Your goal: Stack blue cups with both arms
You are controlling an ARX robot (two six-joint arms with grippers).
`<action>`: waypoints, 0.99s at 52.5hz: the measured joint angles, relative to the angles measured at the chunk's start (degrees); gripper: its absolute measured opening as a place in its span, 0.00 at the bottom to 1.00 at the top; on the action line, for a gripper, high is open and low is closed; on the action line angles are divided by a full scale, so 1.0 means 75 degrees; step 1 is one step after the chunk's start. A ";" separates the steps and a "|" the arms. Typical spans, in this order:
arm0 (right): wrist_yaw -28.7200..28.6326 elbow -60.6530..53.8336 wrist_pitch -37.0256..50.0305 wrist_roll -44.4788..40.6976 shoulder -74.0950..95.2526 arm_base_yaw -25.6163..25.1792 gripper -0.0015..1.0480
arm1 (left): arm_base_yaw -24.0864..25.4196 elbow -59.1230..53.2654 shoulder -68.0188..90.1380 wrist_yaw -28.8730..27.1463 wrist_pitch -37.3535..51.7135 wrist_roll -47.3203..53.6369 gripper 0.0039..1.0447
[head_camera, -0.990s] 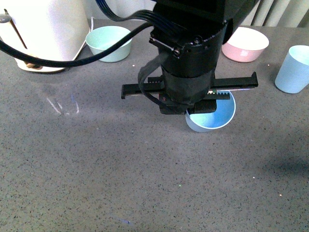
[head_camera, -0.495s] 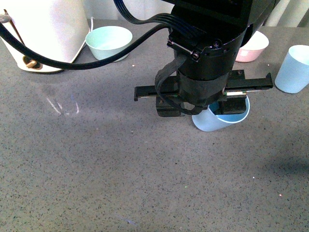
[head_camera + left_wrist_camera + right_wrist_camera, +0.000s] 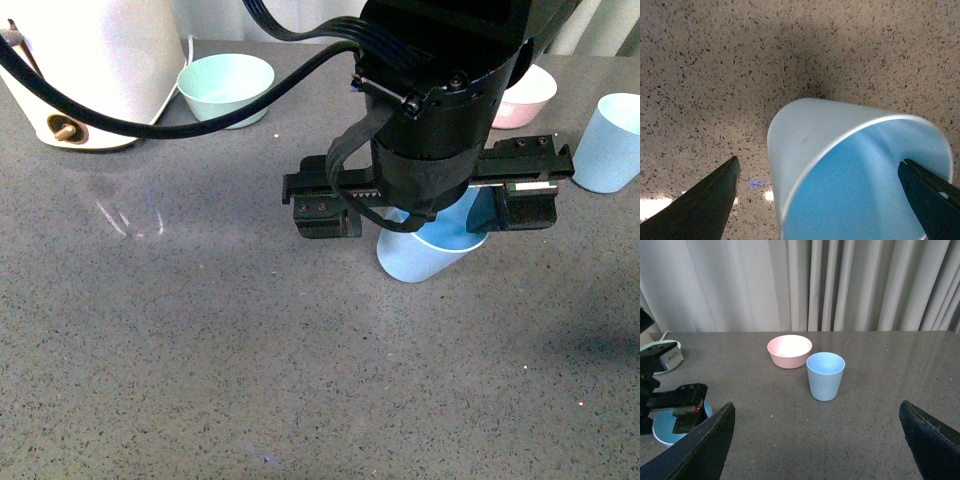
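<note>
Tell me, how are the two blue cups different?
The middle cup leans over, while the right cup stands straight. The middle cup sits between the left gripper's open fingers, while the right cup stands free beside the pink bowl. Both cups are the same light blue and look empty.

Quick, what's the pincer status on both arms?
Left pincer: open, straddling a blue cup.
Right pincer: open, holding nothing.
</note>
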 joint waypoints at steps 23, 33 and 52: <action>0.0000 0.0000 0.0000 -0.0003 0.0000 0.0000 0.91 | 0.0417 0.0020 -0.0198 0.0047 0.0289 0.0265 0.92; 0.0000 0.0000 0.0000 -0.0003 0.0000 0.0000 0.91 | 0.0548 -0.0460 -0.0694 0.0090 0.0513 0.0376 0.92; 0.0000 0.0000 0.0000 -0.0003 0.0000 0.0000 0.91 | 0.0912 -0.1172 -0.1649 0.0256 0.1204 0.0481 0.92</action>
